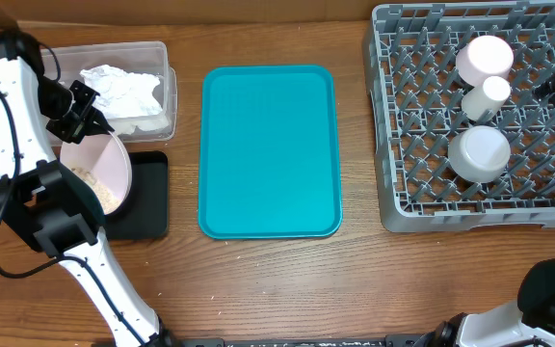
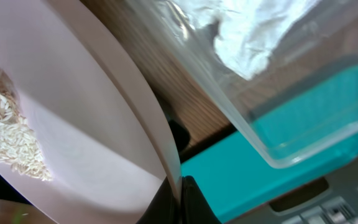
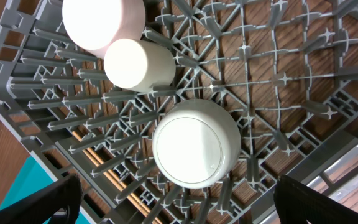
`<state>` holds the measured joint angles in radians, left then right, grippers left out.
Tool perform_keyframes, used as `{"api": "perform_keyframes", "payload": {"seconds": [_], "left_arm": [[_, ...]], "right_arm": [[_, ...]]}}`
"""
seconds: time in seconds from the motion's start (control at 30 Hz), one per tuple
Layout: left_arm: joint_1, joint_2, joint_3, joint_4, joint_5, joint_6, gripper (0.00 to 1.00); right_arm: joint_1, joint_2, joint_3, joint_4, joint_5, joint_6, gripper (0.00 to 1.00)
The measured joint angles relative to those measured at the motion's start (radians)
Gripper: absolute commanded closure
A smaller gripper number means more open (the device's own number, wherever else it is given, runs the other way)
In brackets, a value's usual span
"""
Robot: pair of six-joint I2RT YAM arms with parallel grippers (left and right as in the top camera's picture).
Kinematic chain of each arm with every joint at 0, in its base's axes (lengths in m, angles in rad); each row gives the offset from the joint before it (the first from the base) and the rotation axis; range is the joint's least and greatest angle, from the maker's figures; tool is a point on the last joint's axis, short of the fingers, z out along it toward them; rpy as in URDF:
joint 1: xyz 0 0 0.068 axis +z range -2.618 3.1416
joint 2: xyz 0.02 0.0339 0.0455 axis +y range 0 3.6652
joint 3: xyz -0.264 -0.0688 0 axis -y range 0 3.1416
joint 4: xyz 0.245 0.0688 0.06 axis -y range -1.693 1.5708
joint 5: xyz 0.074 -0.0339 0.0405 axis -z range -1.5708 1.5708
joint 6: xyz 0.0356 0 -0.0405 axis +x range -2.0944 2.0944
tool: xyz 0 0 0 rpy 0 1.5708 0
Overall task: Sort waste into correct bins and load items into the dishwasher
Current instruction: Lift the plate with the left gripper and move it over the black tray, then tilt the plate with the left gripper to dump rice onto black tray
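My left gripper (image 1: 87, 114) is shut on the rim of the round pale pink-white plate (image 1: 99, 166) and holds it tilted over the black tray (image 1: 150, 198). In the left wrist view the fingers (image 2: 180, 200) pinch the plate's edge (image 2: 92, 124), with rice scraps (image 2: 5, 137) low on it. The clear tub (image 1: 167, 92) holds the crumpled napkin (image 1: 118, 89). The grey dish rack (image 1: 422, 116) holds the pink bowl (image 1: 485, 56), the white cup (image 1: 494, 93) and the whitish-blue bowl (image 1: 480, 152), all upside down. My right gripper (image 3: 179, 199) hangs open above the rack. The red wrapper is out of view.
The teal serving tray (image 1: 270, 149) lies between the bins and the rack. In the left wrist view the clear tub (image 2: 241, 118) with the napkin (image 2: 253, 37) sits close beside the plate, next to the teal tray (image 2: 241, 168).
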<state>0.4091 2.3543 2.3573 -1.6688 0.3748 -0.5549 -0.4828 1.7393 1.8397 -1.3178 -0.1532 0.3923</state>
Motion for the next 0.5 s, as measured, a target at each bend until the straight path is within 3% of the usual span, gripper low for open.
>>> {"api": "perform_keyframes", "payload": {"seconds": [0.5], "left_arm": [[0.035,0.0,0.0,-0.023,0.301,0.131,0.96]], "right_arm": [[0.0,0.0,0.0,0.0,0.0,0.0,0.0]]}}
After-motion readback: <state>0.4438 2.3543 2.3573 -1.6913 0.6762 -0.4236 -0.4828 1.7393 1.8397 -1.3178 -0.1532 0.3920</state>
